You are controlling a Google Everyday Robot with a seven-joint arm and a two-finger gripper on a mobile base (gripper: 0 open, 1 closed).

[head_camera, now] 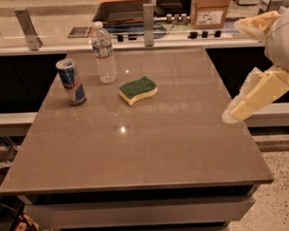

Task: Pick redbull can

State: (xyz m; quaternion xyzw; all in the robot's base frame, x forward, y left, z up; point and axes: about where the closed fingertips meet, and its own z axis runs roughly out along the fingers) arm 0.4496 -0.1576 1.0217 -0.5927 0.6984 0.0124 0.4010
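Observation:
The redbull can (71, 82) stands upright near the far left of the brown table (150, 145). It is blue and silver with a red mark and a silver top. My gripper (235, 112) hangs at the right edge of the view, above the table's right edge, far from the can. It is cream-coloured, points down and to the left, and holds nothing that I can see.
A clear plastic water bottle (104, 52) stands just right of and behind the can. A green and yellow sponge (138, 89) lies right of the bottle. A counter with a cardboard box (211, 8) runs behind the table.

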